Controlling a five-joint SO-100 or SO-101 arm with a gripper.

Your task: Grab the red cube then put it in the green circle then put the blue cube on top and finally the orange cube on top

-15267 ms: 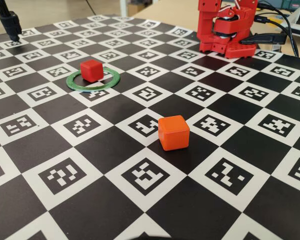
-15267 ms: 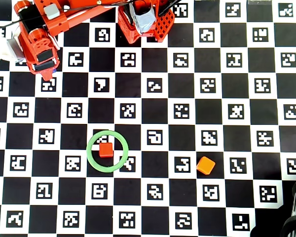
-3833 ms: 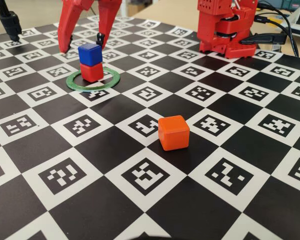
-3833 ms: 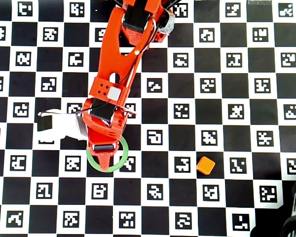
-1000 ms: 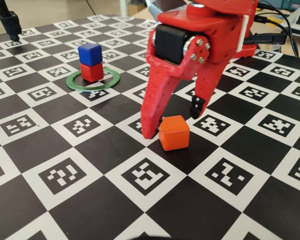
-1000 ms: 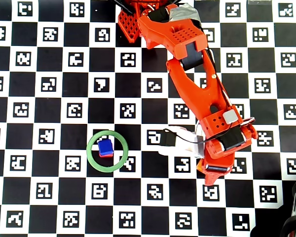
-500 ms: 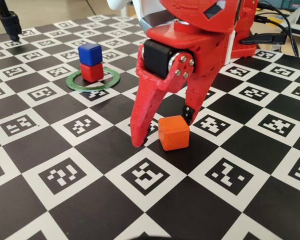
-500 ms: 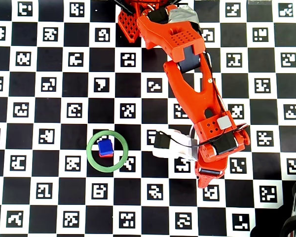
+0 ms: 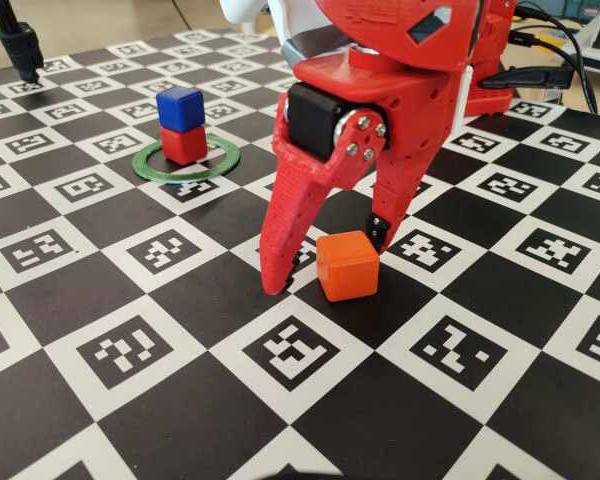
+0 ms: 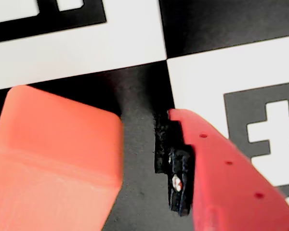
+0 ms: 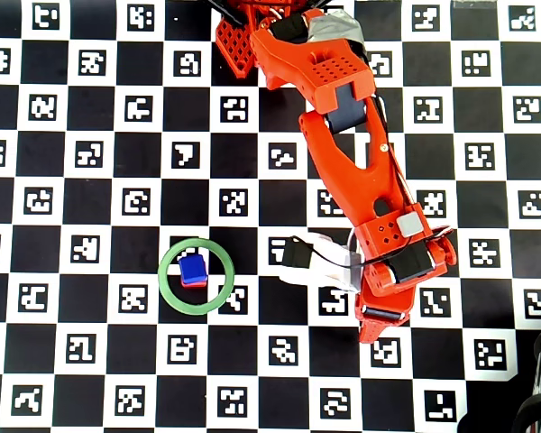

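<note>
Moved: gripper (image 9: 325, 258) had dropped lower, spread wide around orange cube (image 9: 347, 265) (nothing gripped yet).
Stack: blue cube (image 9: 180, 107) sat on red cube (image 9: 184, 143).

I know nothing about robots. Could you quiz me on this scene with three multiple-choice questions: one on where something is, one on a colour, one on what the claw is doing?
1. Where is the blue cube?
A. on top of the red cube inside the green circle
B. alone beside the ring
C. in the gripper

2. What colour is the cube nearest the gripper?
A. blue
B. green
C. orange

3. What state is the gripper in?
A. shut on a cube
B. open, one finger on each side of a cube
C. raised high, far from every cube

Answers:
1 A: the fixed view shows blue stacked on red within the ring.
2 C: the orange cube sits between the fingers.
3 B: the wrist view shows a dark gap between the cube and one finger.
</note>
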